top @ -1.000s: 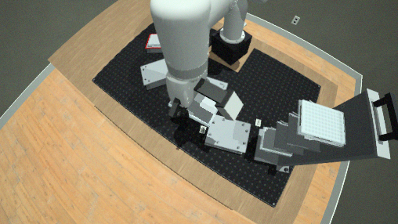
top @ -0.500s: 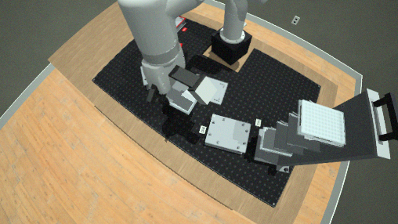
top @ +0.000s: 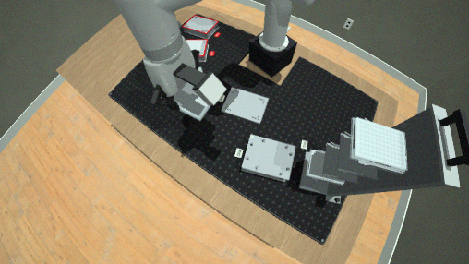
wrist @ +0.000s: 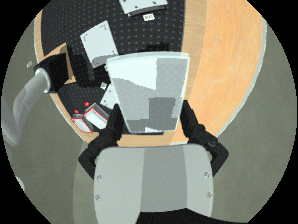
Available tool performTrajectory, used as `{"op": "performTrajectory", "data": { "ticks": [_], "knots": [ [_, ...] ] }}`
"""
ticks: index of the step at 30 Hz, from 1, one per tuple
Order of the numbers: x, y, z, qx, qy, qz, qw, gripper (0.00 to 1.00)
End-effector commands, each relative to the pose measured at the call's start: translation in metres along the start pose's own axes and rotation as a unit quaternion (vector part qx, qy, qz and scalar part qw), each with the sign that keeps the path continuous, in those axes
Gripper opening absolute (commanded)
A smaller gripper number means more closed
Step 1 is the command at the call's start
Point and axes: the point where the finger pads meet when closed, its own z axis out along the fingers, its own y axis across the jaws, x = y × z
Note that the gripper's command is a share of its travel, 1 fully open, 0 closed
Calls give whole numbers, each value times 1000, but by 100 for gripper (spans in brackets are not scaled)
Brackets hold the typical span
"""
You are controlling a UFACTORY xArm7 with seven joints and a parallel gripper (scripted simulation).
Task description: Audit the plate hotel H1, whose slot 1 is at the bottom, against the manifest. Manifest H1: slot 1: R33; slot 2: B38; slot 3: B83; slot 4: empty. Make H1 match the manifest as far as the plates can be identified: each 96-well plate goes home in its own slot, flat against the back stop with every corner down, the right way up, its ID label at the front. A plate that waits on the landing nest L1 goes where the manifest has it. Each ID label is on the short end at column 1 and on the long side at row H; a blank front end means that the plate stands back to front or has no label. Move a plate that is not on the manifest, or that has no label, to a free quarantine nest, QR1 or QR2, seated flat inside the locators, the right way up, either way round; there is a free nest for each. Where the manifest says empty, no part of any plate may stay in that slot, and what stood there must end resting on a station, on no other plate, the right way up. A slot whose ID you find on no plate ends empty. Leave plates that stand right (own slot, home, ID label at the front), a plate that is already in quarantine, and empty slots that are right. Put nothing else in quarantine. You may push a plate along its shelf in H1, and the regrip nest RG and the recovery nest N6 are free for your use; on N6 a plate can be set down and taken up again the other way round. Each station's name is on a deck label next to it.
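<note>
From the top view, you have the claw [top: 196,94] clamped on a plate [top: 213,88] — carried above the black mat [top: 323,115] on the tabletop [top: 92,185], at the left of the mat. The plate hangs tilted, not level, beside the grey nest [top: 246,105] and short of the two red-edged nests [top: 200,25] near the far edge. The second grey nest [top: 269,157] and the slotted rack [top: 415,157], with a white plate [top: 380,144] on its top level, sit well apart to the right. The arm hides much of the carried plate here, so you cannot tell its long axis from this angle.

In the wrist view, the plate [wrist: 149,95] shows between the dark fingers, which pinch its two long sides; its long axis runs straight away from the claw [wrist: 152,132], the far short end pointing out toward the mat. No label is readable on either end.

The risks from here: a tilted plate set down on a nest could catch a locator and rest with a corner up. If you choose a red-edged nest, one may already be taken — stacking would break the rule. And the end you cannot read could face the wrong way.
</note>
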Motion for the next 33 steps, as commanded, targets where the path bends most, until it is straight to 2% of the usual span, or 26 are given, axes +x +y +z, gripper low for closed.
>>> {"op": "performTrajectory", "data": {
  "ticks": [1,11,13,28,33],
  "knots": [
    [-19,-3,-2,-2,0,1,1000,0],
    [-66,-22,-2,-2,0,1,1000,0],
    [-66,-22,-2,-2,0,1,1000,0],
    [-135,-51,-2,-2,-1,1,1000,0],
    [-147,-60,-2,-2,-1,1,1000,0]
  ]
}}
